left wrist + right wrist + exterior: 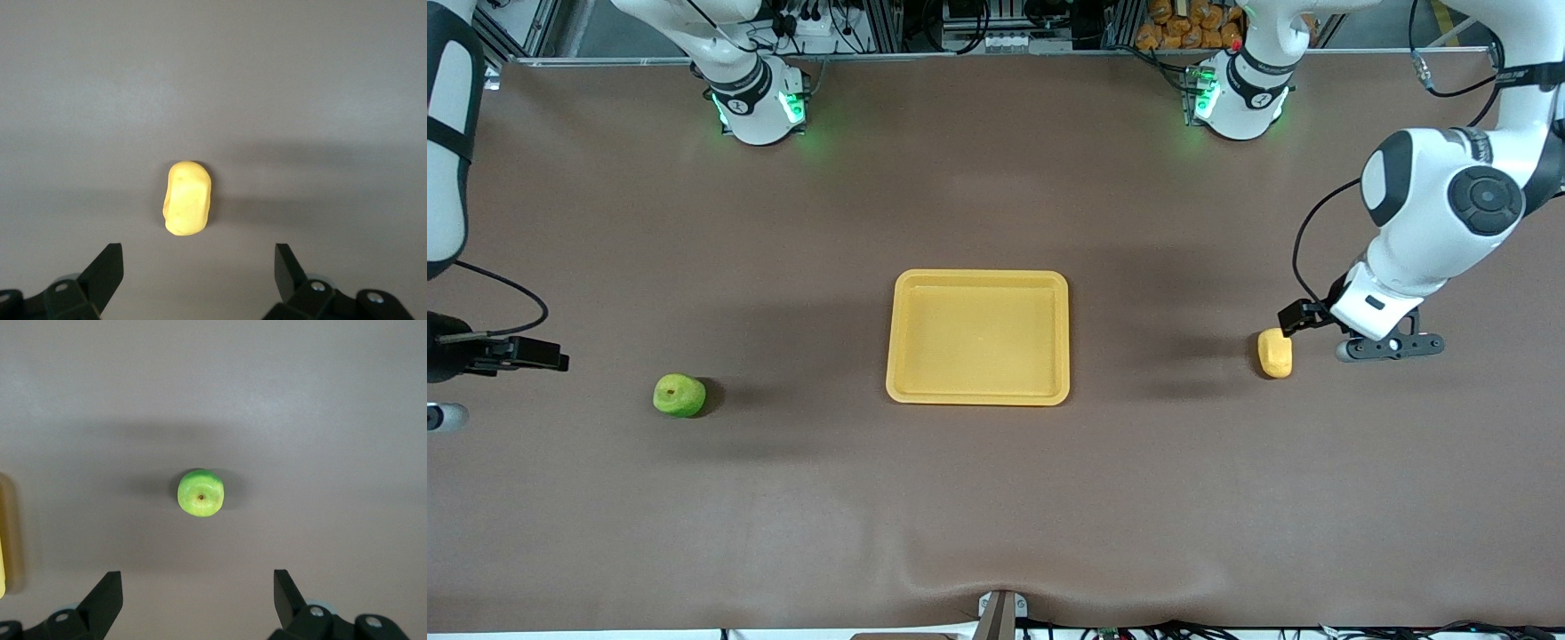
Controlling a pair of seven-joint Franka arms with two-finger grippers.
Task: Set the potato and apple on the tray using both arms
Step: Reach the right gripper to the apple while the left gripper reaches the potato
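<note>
The yellow-orange tray [978,394] lies in the middle of the table with nothing in it. The green apple [679,395] sits on the table toward the right arm's end, stem dimple up. The yellow potato [1274,353] lies toward the left arm's end. My left gripper [1392,346] hovers open beside the potato [188,198], which lies on the cloth ahead of the left gripper [199,267], outside its open fingers. My right gripper [439,391] hovers open at the table's end. The apple [201,493] lies ahead of the right gripper [198,587], not between its fingers.
The brown table cloth is bare around the tray. A strip of the tray's rim [2,568] shows in the right wrist view. The arm bases [758,107] and cables stand along the table's edge farthest from the front camera.
</note>
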